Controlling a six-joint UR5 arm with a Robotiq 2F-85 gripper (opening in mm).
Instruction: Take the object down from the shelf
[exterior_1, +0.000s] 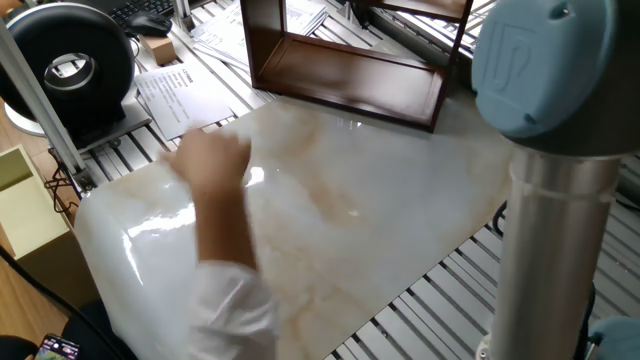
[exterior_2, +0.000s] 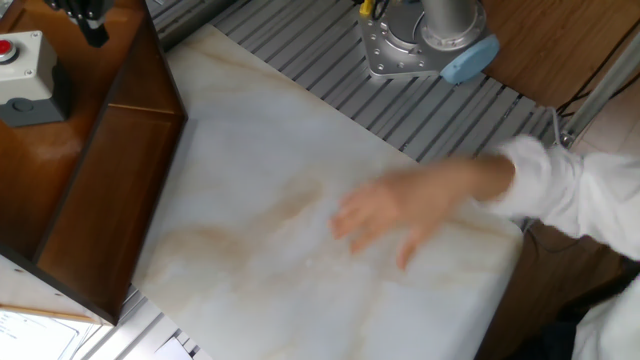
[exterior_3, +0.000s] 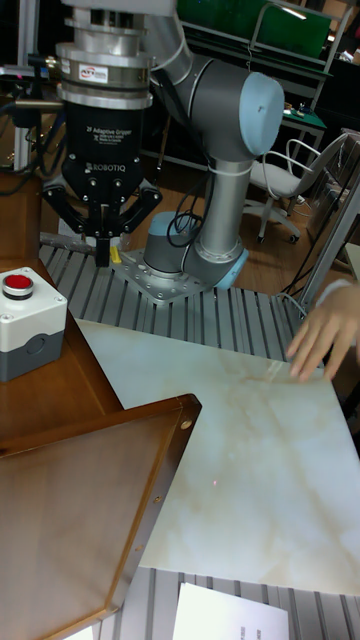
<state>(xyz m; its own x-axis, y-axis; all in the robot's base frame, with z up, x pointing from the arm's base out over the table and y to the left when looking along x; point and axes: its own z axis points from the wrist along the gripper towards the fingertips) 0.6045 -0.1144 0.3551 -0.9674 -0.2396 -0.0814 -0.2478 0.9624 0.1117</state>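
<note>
The dark reddish-brown shelf stands at the far edge of the marble board; it also shows at the left and in the lower left of the tall view. No small grey chunk shows in any view, so the object is out of view. My gripper hangs above the shelf's top board, its black fingers drawn together with nothing visible between them. Only the fingertips show in the other fixed view, above the shelf's top corner.
A white-and-grey box with a red button sits on the shelf top. A person's hand sweeps over the marble board. My arm's column stands at the right. A pale yellow box is at the left.
</note>
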